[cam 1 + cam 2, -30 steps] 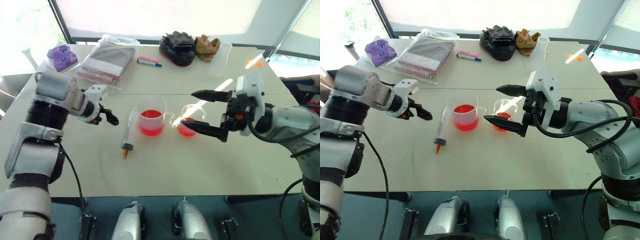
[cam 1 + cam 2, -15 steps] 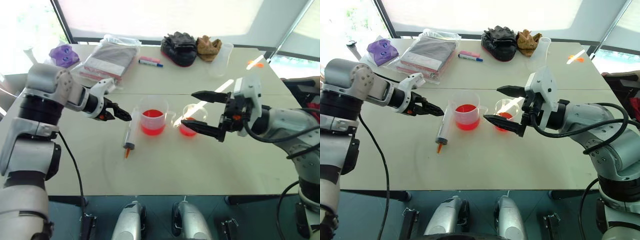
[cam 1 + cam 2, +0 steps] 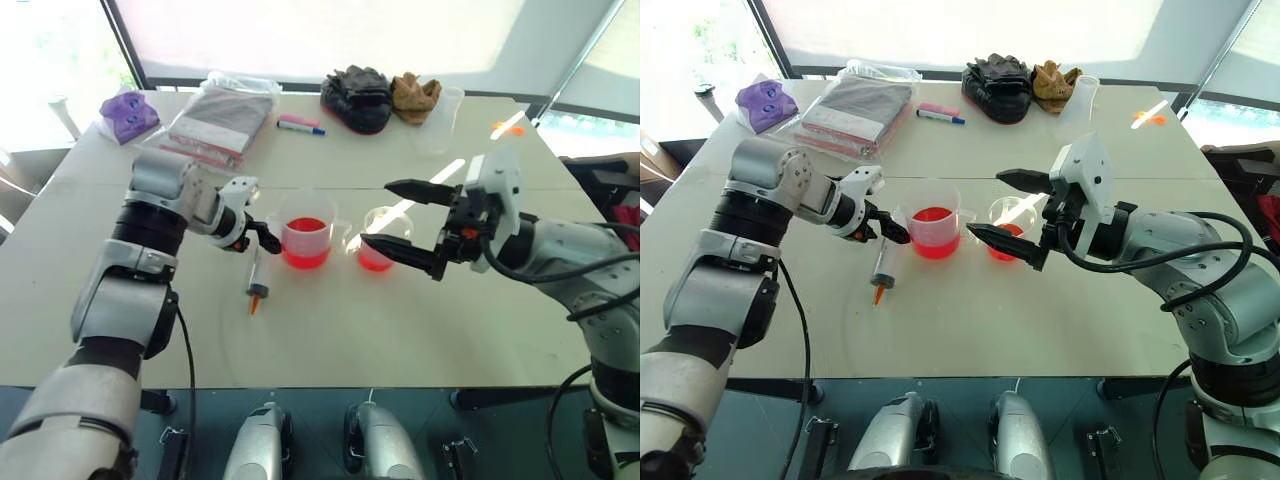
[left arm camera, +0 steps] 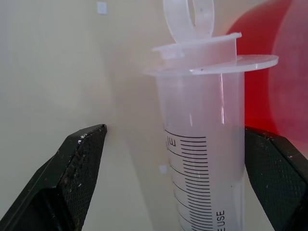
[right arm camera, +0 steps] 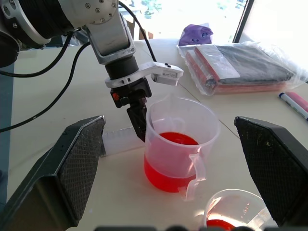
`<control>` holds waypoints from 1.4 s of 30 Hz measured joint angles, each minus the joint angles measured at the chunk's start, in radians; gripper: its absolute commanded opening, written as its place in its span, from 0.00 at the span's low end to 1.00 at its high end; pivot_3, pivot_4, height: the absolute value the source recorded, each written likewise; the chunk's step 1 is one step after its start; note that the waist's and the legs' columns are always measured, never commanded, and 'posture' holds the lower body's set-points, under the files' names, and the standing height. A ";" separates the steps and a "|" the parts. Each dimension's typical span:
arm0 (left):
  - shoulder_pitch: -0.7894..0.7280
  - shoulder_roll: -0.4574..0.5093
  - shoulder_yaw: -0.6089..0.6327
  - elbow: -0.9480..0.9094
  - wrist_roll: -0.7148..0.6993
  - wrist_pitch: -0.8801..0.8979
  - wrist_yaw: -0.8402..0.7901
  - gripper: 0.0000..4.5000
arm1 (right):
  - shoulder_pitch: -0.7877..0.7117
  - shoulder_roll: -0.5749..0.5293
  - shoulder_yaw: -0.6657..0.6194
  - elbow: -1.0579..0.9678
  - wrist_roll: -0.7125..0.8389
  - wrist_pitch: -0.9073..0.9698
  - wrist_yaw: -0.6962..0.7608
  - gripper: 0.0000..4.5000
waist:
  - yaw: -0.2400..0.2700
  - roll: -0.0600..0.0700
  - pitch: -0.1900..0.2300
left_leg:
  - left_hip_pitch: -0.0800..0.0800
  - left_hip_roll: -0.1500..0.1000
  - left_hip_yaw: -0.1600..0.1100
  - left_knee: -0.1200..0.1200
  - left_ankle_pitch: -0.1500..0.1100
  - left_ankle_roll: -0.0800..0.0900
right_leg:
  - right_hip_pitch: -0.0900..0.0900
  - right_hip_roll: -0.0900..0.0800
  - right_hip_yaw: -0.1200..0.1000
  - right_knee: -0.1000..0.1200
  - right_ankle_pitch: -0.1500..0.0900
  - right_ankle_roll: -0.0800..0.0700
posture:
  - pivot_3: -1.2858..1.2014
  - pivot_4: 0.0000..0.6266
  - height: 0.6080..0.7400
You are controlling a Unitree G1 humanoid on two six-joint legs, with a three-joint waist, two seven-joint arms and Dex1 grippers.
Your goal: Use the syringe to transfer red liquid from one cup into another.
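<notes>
clear syringe [image 3: 261,268] — white plunger, orange tip — flat on table [image 3: 400,330].

One syringe [image 3: 260,272] is lying on the table [image 3: 400,330], and three clear cups are standing there: one handled beaker [image 3: 305,232] and one smaller cup [image 3: 379,241], both holding red liquid [image 3: 304,246], plus one tall cup [image 3: 441,117]. Two marker pens [image 3: 298,124], one purple object [image 3: 127,106], one plastic-wrapped packet [image 3: 218,118] and two gloves, one black [image 3: 355,96] and one brown [image 3: 414,93], are sitting at the far side. Two tools are hanging over the table, one left tool [image 3: 258,236] and one right tool [image 3: 395,218].
</notes>
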 measured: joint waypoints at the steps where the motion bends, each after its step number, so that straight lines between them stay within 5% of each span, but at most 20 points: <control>1: 0.000 0.000 0.000 0.000 0.011 -0.003 0.000 1.00 | 0.001 0.000 -0.001 -0.005 0.001 0.000 -0.003 1.00 | 0.000 0.000 0.000 | 0.000 0.000 0.000 0.000 0.000 0.000 | 0.000 0.000 0.000 0.000 0.000 0.000 | 0.52 0.24 1.00; 17: -0.010 -0.074 0.048 0.132 0.174 -0.153 0.050 1.00 | 0.022 0.011 -0.001 -0.021 0.005 -0.001 -0.028 1.00 | 0.002 0.003 -0.002 | 0.014 0.000 0.000 -0.001 0.000 0.000 | 0.012 -0.003 0.000 0.000 -0.002 -0.004 | 0.52 0.24 1.00; 27: 0.026 -0.067 0.073 0.098 0.233 -0.148 0.052 0.39 | 0.022 0.010 -0.001 -0.021 0.005 -0.002 -0.028 1.00 | 0.000 0.006 -0.004 | 0.014 0.000 0.000 -0.002 -0.001 0.001 | 0.012 -0.007 0.000 0.000 -0.002 -0.004 | 0.52 0.24 1.00; 37: 0.055 -0.029 0.161 0.019 0.224 -0.037 0.060 0.36 | 0.021 0.010 -0.001 -0.012 0.006 -0.001 -0.024 1.00 | -0.010 0.006 -0.003 | 0.012 -0.001 0.001 -0.003 -0.002 0.002 | 0.008 -0.008 0.000 -0.001 -0.002 -0.004 | 0.52 0.24 1.00; 42: -0.177 0.104 0.210 0.063 0.165 -0.074 -0.079 0.36 | 0.022 0.007 -0.071 0.013 0.057 0.004 -0.027 1.00 | -0.005 -0.005 0.003 | -0.012 0.000 -0.001 0.000 0.004 -0.004 | -0.013 -0.007 -0.002 0.002 0.002 -0.003 | 0.52 0.24 1.00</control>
